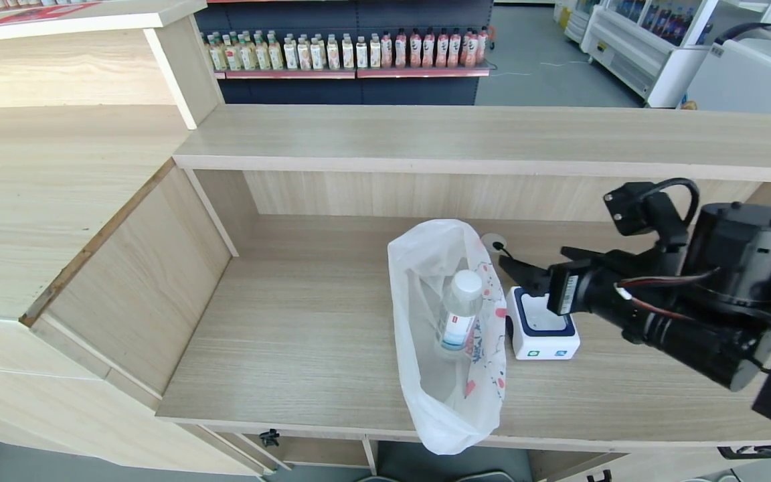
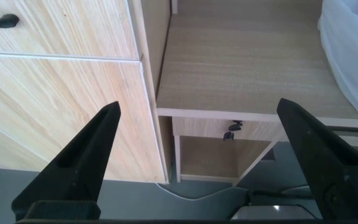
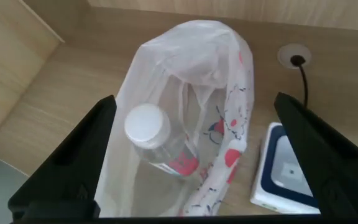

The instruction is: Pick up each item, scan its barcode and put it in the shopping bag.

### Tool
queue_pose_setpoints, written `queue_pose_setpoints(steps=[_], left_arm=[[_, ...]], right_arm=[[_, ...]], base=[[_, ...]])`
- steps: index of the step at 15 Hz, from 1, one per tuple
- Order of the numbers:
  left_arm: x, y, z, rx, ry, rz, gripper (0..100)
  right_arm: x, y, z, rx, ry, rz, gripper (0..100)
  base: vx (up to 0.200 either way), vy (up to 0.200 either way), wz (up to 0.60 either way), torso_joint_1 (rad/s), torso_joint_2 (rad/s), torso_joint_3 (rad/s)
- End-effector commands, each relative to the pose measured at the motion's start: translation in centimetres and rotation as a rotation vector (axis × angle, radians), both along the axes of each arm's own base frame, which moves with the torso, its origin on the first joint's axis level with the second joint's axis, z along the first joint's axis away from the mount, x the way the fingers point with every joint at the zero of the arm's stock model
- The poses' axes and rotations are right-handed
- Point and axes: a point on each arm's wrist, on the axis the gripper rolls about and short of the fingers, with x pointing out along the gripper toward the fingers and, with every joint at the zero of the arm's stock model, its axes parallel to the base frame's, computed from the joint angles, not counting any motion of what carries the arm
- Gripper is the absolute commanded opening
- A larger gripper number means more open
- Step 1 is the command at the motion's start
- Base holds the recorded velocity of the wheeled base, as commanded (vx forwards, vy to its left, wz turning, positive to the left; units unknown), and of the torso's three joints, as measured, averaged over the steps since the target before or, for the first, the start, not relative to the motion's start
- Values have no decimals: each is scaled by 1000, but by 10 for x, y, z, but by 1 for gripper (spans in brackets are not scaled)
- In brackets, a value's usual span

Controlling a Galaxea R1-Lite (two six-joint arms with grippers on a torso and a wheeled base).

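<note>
**Bagged bottle, two open empty grippers**

Spread wide with nothing held at the right gripper (image 1: 533,264), poised just above the scanner (image 1: 543,335), pointing toward 9 o'clock. At 9 o'clock of the scanner, just beside it: white plastic bag (image 1: 425,268), mouth gaping, lying on the counter (image 1: 292,335) with its bottom end over the near edge. Inside the bag: clear bottle (image 1: 459,311), white cap up. At 11 o'clock of the scanner: round cable hole (image 1: 492,242) with black cord (image 1: 507,254). Spread wide and empty too at the left gripper (image 2: 199,107), out past the counter's near edge, close to the drawers (image 2: 55,37).
</note>
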Motion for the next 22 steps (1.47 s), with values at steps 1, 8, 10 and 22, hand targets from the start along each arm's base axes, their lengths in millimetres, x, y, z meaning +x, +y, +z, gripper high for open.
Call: queue_pose_setpoints(steps=[1,8,10,22], left_arm=[[0,0,0,-2,0,0,100],[0,0,0,2,0,1,100],[0,0,0,3,0,1,100],[0,0,0,8,0,1,100]], right_arm=[[-52,-60,13,-40,11,-161,100],[-97,-102,-1,-120,200,-324,100],[-101,-104,-4,-191,219,-323,100],[-99,-115,-9,-371,316,-353,100]], base=[[0,0,0,0,0,0],[0,-200,0,1,0,2],[0,-200,0,12,5,0],[0,-200,0,1,4,3]])
